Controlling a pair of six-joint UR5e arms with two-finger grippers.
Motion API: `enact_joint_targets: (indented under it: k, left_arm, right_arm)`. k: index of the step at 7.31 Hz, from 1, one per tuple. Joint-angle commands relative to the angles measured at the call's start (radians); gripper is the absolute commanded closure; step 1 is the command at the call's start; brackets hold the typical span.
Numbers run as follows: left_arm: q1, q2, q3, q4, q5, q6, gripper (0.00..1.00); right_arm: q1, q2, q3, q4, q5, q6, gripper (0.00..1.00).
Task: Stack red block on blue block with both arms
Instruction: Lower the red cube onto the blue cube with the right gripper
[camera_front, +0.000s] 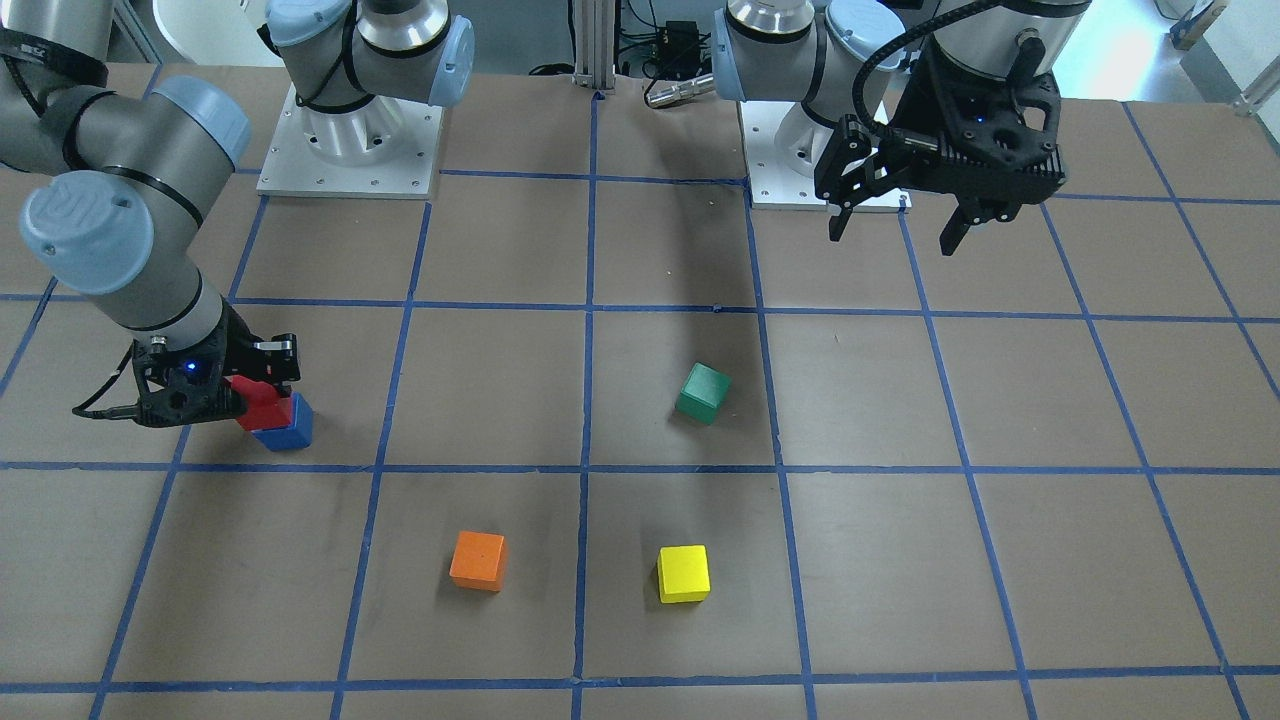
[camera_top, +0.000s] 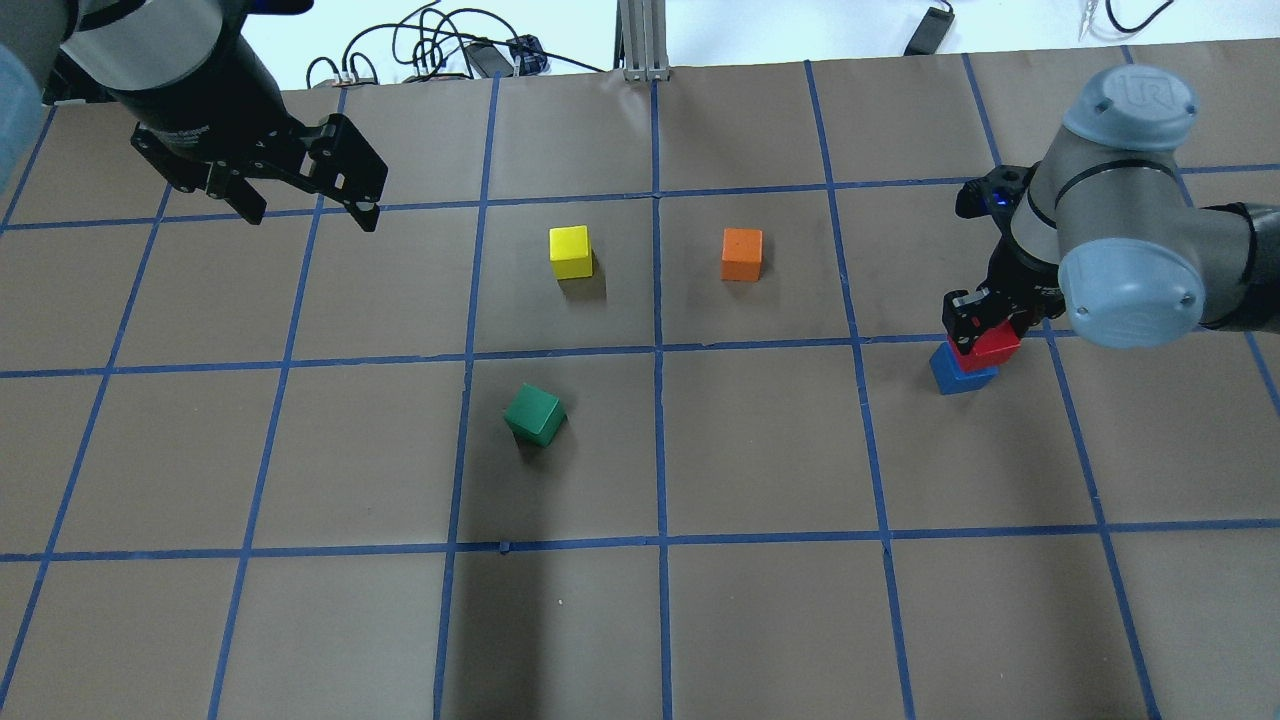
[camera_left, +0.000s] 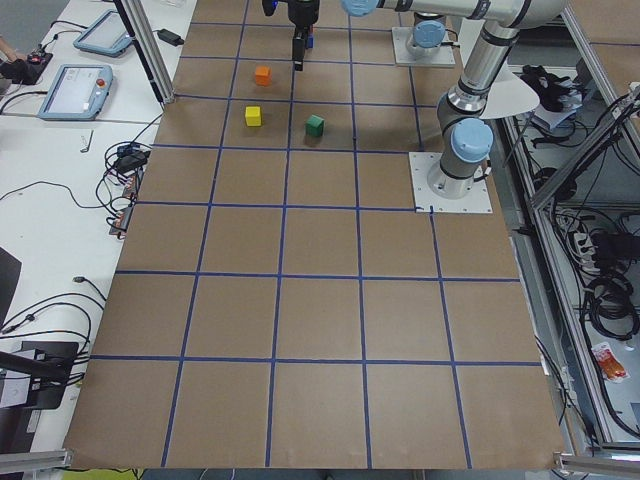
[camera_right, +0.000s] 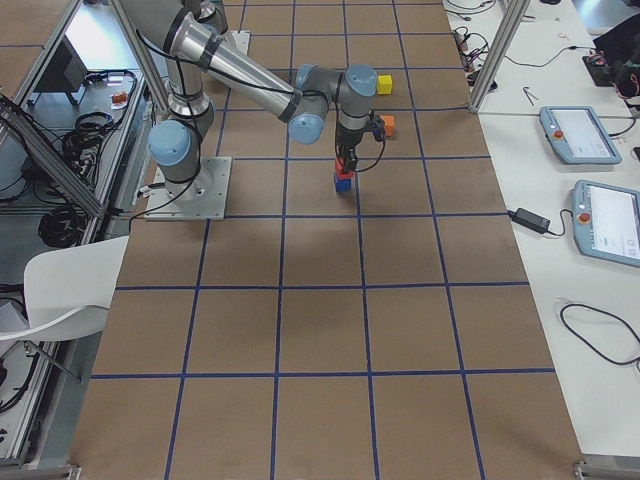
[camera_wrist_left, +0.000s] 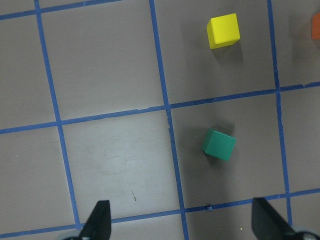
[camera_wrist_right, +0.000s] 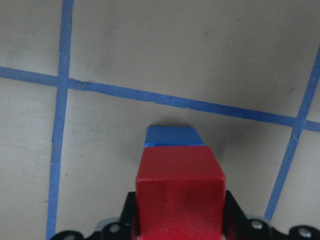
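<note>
Right gripper (camera_top: 988, 328) is clamped on the red block (camera_top: 992, 346), which it holds squarely over the blue block (camera_top: 958, 374). Whether the two faces touch cannot be told. Nearest the blue block is the orange cube (camera_top: 741, 254), well apart from it. Farther from the blue block sit the yellow cube (camera_top: 570, 251) and the green cube (camera_top: 535, 414), which is askew to the tape grid. Farthest from the blue block, the left gripper (camera_top: 310, 215) hangs above the table (camera_top: 760, 620), jaws spread wide, holding nothing.

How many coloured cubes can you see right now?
5: red block in the right gripper, over the blue block; green cube near mid-table; yellow cube and orange cube side by side beyond it, away from the robot. None seems hidden.
</note>
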Motion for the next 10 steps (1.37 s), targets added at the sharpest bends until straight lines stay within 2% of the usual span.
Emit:
enact_joint_targets:
  k: [1,2,3,4,5,6,7,8,9,10]
  left_arm:
    - [0.0,-0.002,-0.003,0.0,0.003,0.0,0.0]
    - [0.003,-0.002,-0.001,0.0,0.002,0.001,0.0]
    - [0.001,0.001,-0.003,0.0,0.003,0.002,0.0]
    - [0.001,0.001,-0.001,0.0,0.005,0.002,0.0]
    - [0.001,0.0,-0.001,0.0,0.002,0.002,0.0]
    - [0.001,0.001,-0.001,0.0,0.003,0.002,0.0]
    - [0.001,-0.002,0.002,0.0,0.002,0.002,0.0]
    - [0.001,0.0,0.005,0.0,0.0,0.002,0.0]
    - [0.001,0.003,0.002,-0.002,0.002,0.002,0.0]
    - [0.001,0.0,0.002,0.0,0.0,0.002,0.0]
  right_arm:
    - [0.0,0.004,0.003,-0.006,-0.003,0.008,1.0]
    - [0.0,0.004,0.003,-0.006,-0.003,0.008,0.93]
    - [0.0,0.004,0.003,-0.006,-0.004,0.008,0.67]
    - [0.0,0.004,0.005,-0.006,-0.004,0.01,0.27]
    - [0.0,0.012,0.005,-0.006,-0.004,0.008,0.23]
    - [0.0,0.013,0.005,-0.006,-0.004,0.008,0.15]
    - [0.0,0.013,0.003,-0.006,-0.004,0.01,0.11]
    - [-0.002,0.009,-0.005,0.0,-0.004,0.008,0.03]
    - [-0.005,-0.018,-0.015,0.024,-0.011,0.008,0.0]
    - [0.0,-0.075,-0.043,0.117,-0.008,0.054,0.0]
